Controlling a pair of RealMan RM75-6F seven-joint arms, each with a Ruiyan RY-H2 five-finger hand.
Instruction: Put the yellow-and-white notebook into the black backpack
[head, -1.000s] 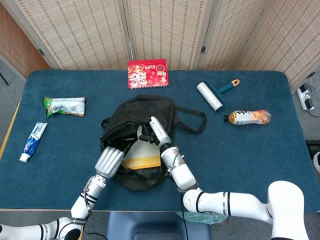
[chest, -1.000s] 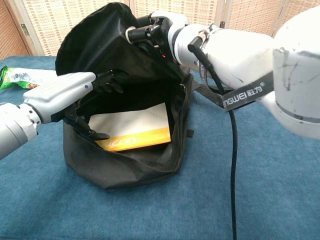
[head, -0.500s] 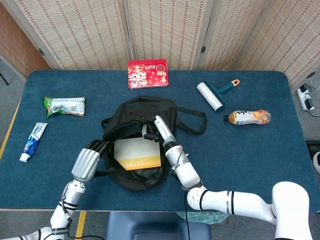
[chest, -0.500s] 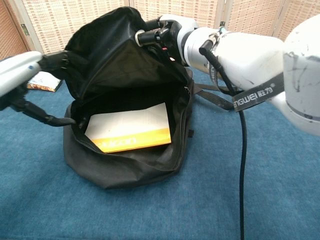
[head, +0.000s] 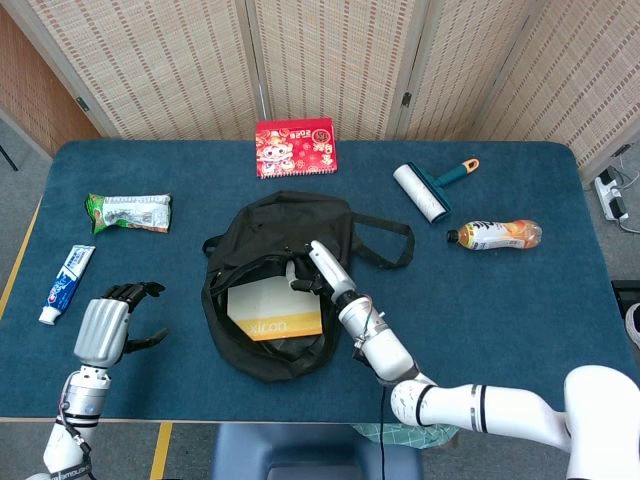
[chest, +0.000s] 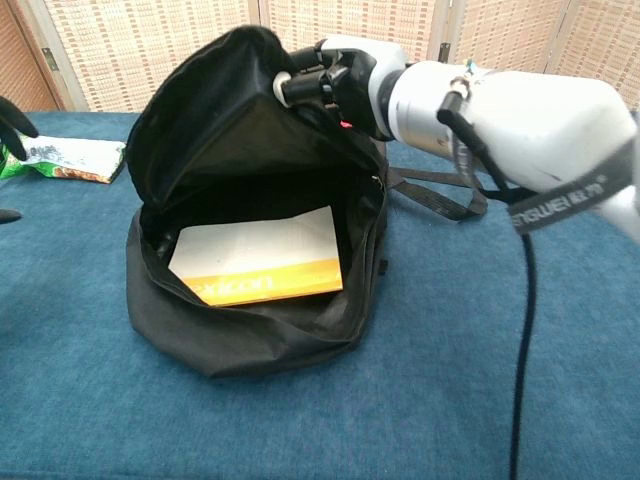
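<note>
The yellow-and-white notebook (head: 275, 312) (chest: 258, 265) lies flat inside the open black backpack (head: 260, 350) (chest: 240, 335) at the table's middle. My right hand (head: 322, 271) (chest: 340, 78) grips the upper flap of the backpack's opening and holds it lifted. My left hand (head: 105, 325) is off to the left of the bag, well apart from it, fingers spread and holding nothing. In the chest view only its dark fingertips (chest: 12, 118) show at the left edge.
A red booklet (head: 296, 147) lies at the back. A lint roller (head: 424, 190) and a drink bottle (head: 495, 234) lie at the right. A green snack packet (head: 128, 212) (chest: 60, 160) and a toothpaste tube (head: 66, 284) lie at the left, near my left hand.
My left hand came out of the backpack's opening and drew away to the left. The right hand keeps the flap raised; the notebook stays inside.
</note>
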